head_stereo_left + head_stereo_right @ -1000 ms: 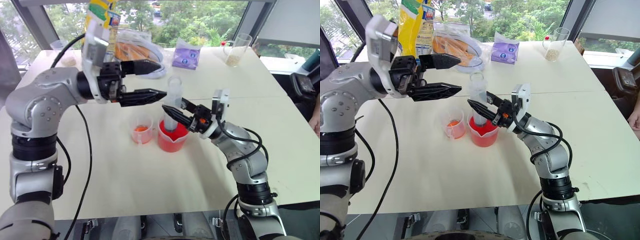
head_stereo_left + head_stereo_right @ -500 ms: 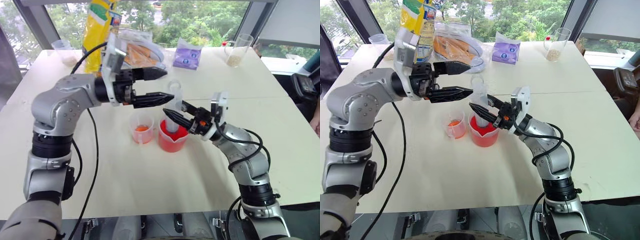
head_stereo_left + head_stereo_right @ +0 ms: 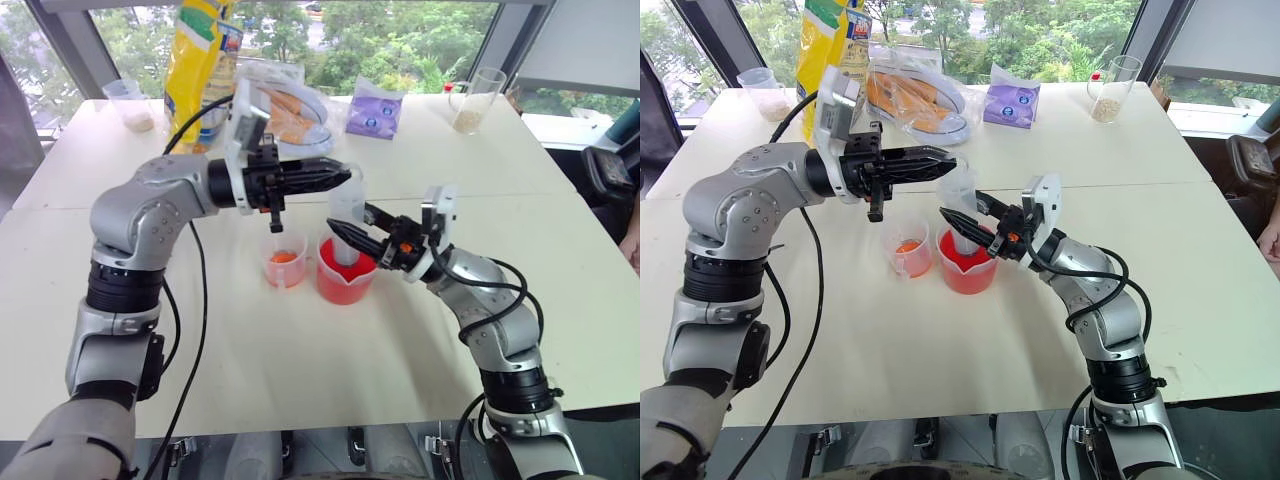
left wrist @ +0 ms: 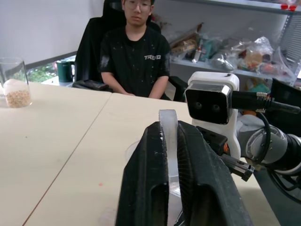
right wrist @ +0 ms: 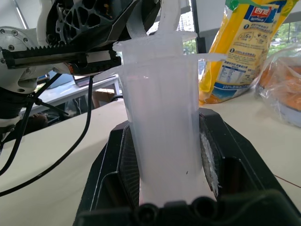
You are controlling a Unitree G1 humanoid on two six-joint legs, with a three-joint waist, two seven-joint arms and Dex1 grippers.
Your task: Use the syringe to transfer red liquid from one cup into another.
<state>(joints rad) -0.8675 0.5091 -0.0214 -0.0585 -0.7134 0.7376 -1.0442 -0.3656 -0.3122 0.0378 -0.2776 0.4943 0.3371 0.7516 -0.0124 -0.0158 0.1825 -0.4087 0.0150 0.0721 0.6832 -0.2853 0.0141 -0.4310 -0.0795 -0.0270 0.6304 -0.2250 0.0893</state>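
Note:
The syringe, a clear plastic tube, stands upright with its lower end in the larger spouted cup of red liquid. My right gripper is shut on the syringe barrel from the right. My left gripper reaches in level from the left and is shut on the clear plunger top. Just left of the beaker, the smaller clear cup shows a little orange-red at its bottom.
At the back of the white table stand a yellow bag, a bag of bread, a purple packet and a glass of grains. A person sits beyond the table's right side.
My left gripper came in toward the syringe, sank a little, and closed from wide open onto the plunger top. The right gripper kept still on the barrel.

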